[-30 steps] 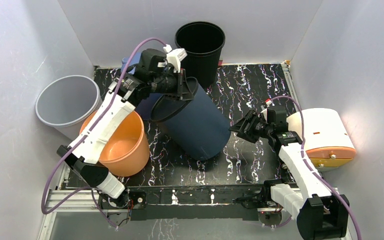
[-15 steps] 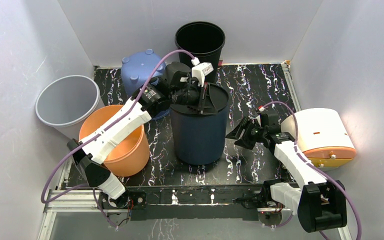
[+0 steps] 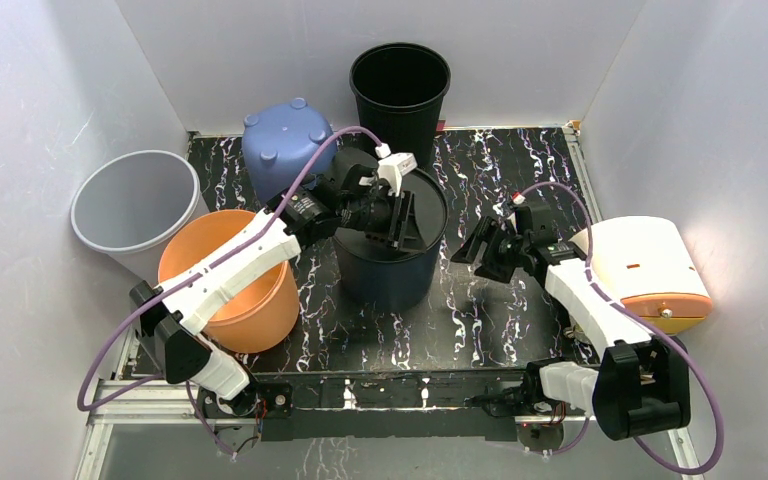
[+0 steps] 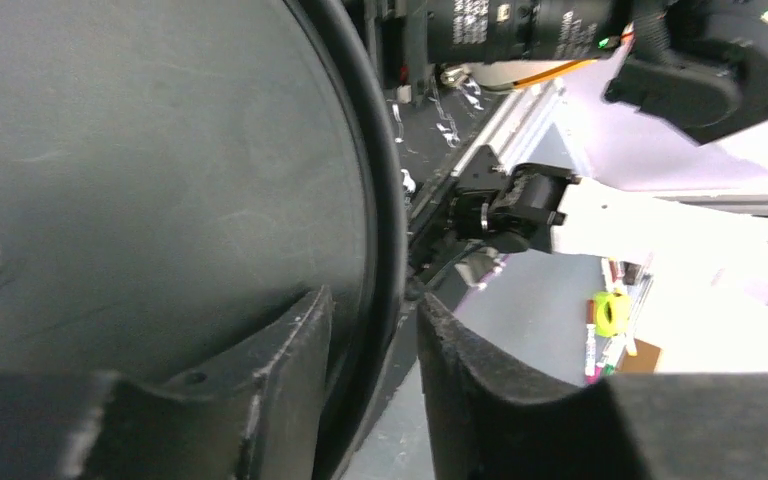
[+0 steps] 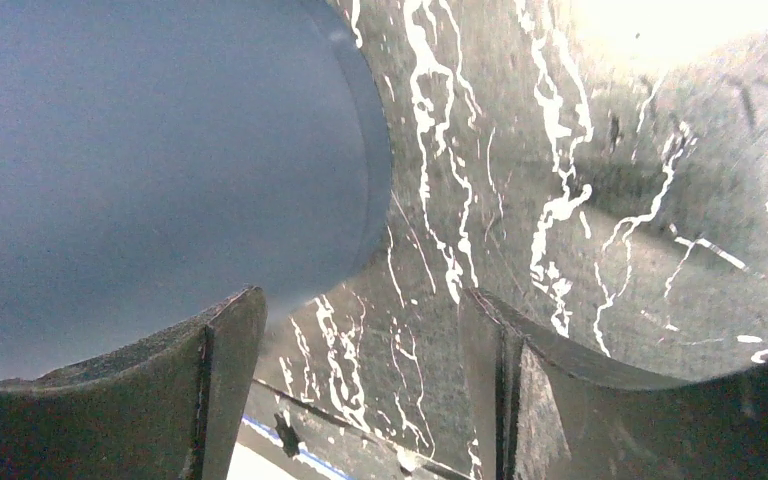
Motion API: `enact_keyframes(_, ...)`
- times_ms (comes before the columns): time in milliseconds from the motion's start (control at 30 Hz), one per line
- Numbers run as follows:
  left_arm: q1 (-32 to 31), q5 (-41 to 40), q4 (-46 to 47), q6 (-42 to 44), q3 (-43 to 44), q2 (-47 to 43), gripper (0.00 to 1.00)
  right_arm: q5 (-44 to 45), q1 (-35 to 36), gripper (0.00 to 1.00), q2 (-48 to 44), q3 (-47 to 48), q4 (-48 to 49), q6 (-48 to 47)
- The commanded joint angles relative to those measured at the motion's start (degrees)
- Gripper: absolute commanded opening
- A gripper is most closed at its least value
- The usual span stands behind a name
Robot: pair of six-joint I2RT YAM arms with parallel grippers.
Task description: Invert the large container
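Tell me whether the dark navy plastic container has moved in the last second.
Yes. The navy container swung its top right, away from the orange plastic bucket, and now stands upright.

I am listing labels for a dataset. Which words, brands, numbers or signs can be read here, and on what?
No text can be read.
White print on the black cylinder: too blurred to read.
Small orange mark on the white box: too small to read.

This is a robot lab, because plain white walls (image 3: 50, 80) box in a black tabletop (image 3: 500, 170) with two robot arms (image 3: 230, 265) bolted at its edge.
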Motion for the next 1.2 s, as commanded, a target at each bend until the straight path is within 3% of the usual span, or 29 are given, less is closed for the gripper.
enact_keyframes(0, 0.50, -4.55, -6.48, 1.08, 0.26, -0.54, 0.45, 5.78, 0.08, 0.70, 1.33, 8.16, -0.61, -2.15)
enact_keyframes(67, 0.49, -5.25, -7.56, 1.63, 1.68, -0.50, 0.58, 8.52, 0.08, 0.71, 3.13, 12.51, -1.89, -2.59)
enact_keyframes(200, 0.45, -7.32, -11.03, 2.54, 7.76, -0.43, 0.95, 14.67, 0.07, 0.72, 8.31, 24.03, -4.64, -2.53)
enact_keyframes(233, 0.45, -8.24, -12.26, 2.70, 9.63, -0.27, 0.98, 16.46, 0.07, 0.72, 9.90, 27.23, -5.39, -2.01)
enact_keyframes(333, 0.46, -9.91, -16.11, 3.73, 14.84, 0.31, 0.98, 22.51, 0.05, 0.74, 15.40, 37.45, -8.64, 1.82)
enact_keyframes(467, 0.44, -11.22, -19.60, 4.63, 19.24, 0.14, 0.98, 20.61, 0.07, 0.76, 24.04, 50.07, -9.23, 3.58)
enact_keyframes(700, 0.48, -12.70, -16.73, 3.94, 18.66, -4.68, 0.93, 16.91, 0.03, 0.81, 38.37, 68.57, -7.58, 9.08)
enact_keyframes(867, 0.51, -17.11, -12.05, 4.32, 13.65, -10.41, 0.98, 12.99, 0.08, 0.83, 44.09, 74.41, -0.67, 13.59)
enact_keyframes(1000, 0.44, -19.35, -2.75, 4.99, 4.19, -17.71, 0.98, 10.72, 0.15, 0.84, 47.70, 76.67, 5.70, 16.91)
enact_keyframes(1100, 0.45, -19.32, -1.28, 5.41, -1.49, -20.24, 0.98, 8.93, 0.52, 0.85, 56.20, 87.26, 3.31, 17.69)
enact_keyframes(1167, 0.44, -17.91, -1.34, 5.49, -1.62, -19.68, 0.98, 7.07, 0.73, 0.76, 62.66, 93.91, 2.28, 17.88)
